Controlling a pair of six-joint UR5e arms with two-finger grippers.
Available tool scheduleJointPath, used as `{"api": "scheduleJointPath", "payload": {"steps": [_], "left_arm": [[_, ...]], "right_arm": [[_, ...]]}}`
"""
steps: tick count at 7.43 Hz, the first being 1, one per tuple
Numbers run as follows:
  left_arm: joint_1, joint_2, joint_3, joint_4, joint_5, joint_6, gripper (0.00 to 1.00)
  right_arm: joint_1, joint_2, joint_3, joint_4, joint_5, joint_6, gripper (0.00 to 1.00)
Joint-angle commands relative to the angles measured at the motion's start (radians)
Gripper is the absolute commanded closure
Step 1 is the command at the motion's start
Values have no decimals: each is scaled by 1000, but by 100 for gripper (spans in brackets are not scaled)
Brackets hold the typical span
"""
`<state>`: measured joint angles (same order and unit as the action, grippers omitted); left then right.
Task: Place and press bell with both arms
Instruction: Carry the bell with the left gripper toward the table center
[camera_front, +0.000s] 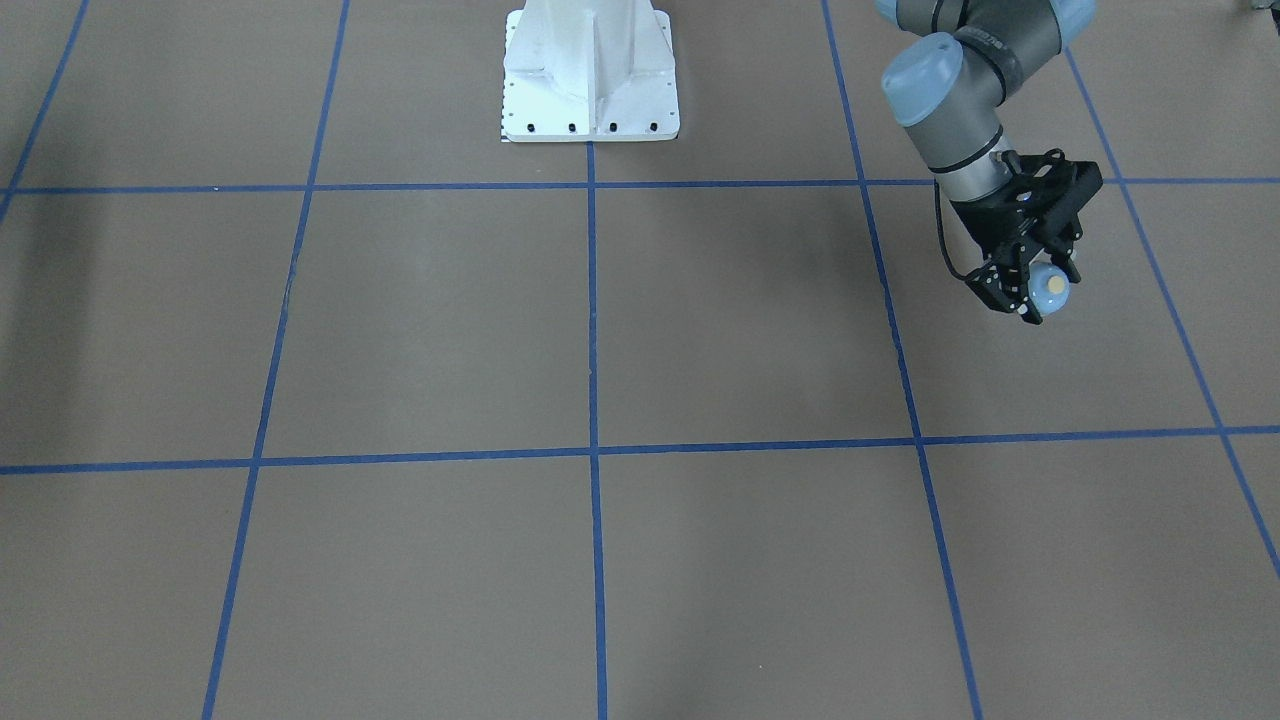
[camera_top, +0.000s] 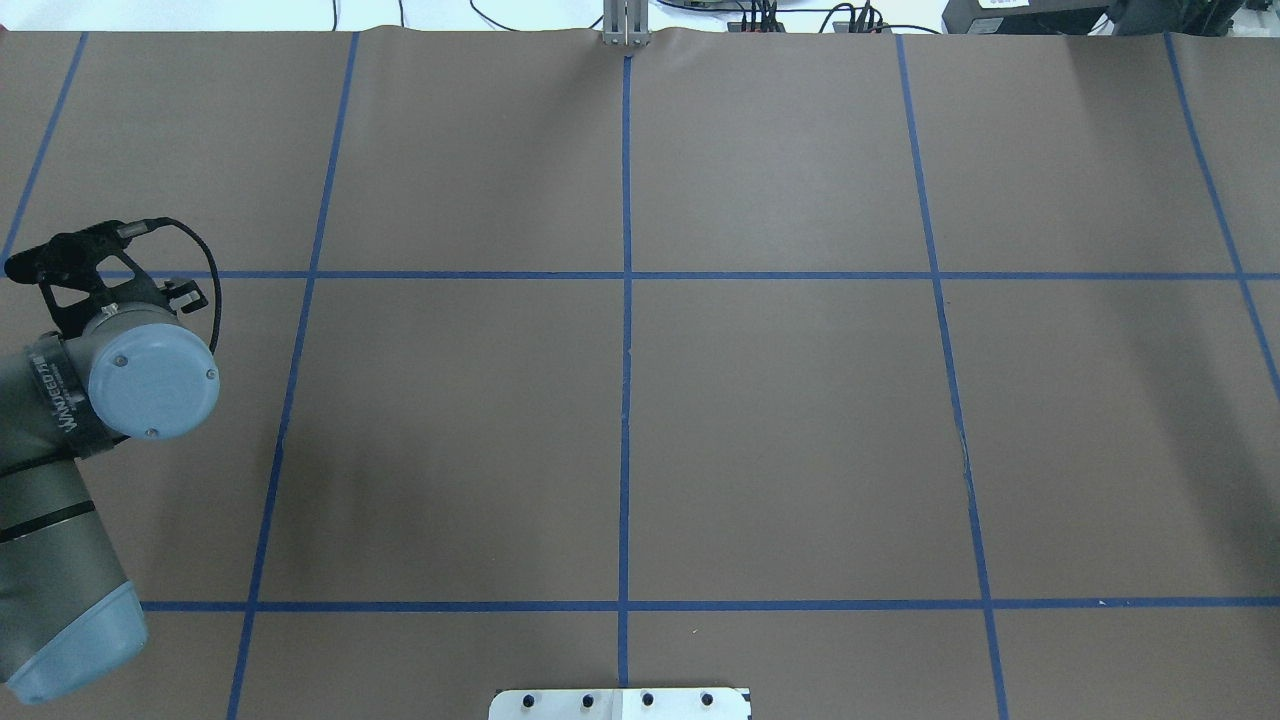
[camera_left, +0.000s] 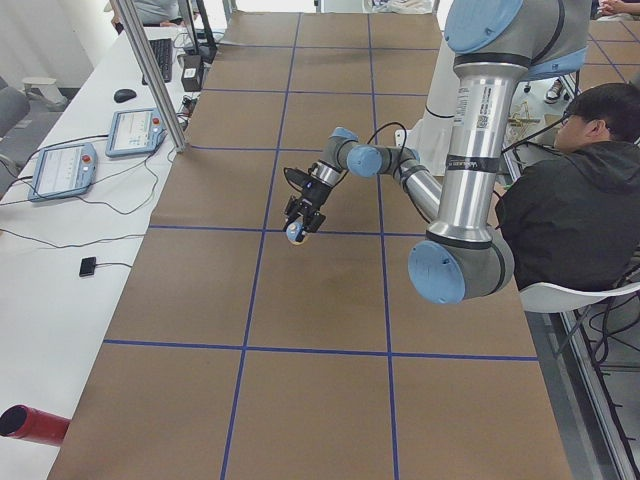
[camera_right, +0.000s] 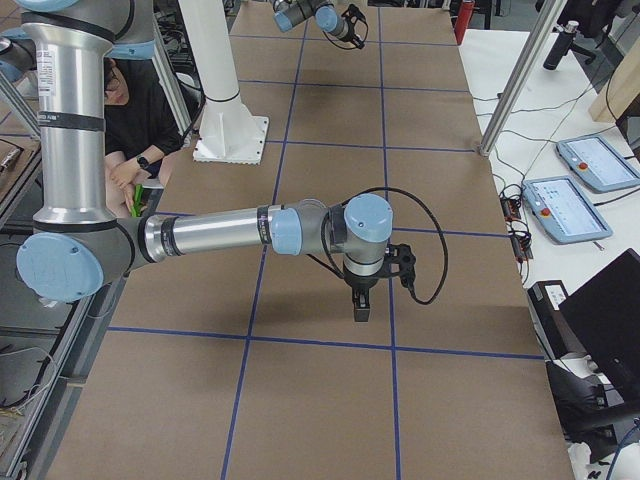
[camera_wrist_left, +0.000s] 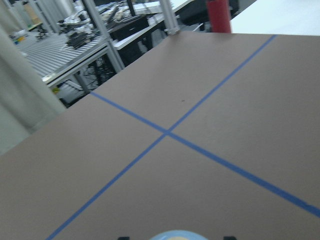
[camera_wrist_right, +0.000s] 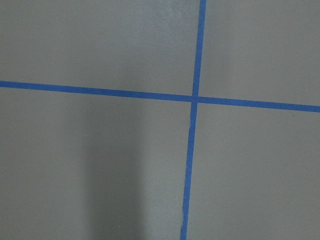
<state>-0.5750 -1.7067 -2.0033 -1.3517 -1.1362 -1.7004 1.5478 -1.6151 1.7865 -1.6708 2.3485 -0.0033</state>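
Observation:
My left gripper is shut on the light-blue bell and holds it tilted a little above the brown table, the cream button facing outward. The bell also shows in the exterior left view, and its top edge shows at the bottom of the left wrist view. In the overhead view the left arm's wrist hides the bell. My right gripper points straight down just above the table; it shows only in the exterior right view, so I cannot tell whether it is open or shut.
The white bolted pedestal stands at the robot's side of the table. Blue tape lines divide the brown surface into squares. A seated person is beside the robot. Control tablets and a red cylinder lie past the table's far edge.

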Motion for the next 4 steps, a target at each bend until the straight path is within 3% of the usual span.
{"api": "scheduleJointPath", "payload": {"steps": [1,4], "left_arm": [[-11,-4,49,-378,39,199,100],[-5,-147,159,-663,49,424,100]], "right_arm": [[0,23,10,22,8,3,0],[-8,21,-18,57,12,11,0]]}}
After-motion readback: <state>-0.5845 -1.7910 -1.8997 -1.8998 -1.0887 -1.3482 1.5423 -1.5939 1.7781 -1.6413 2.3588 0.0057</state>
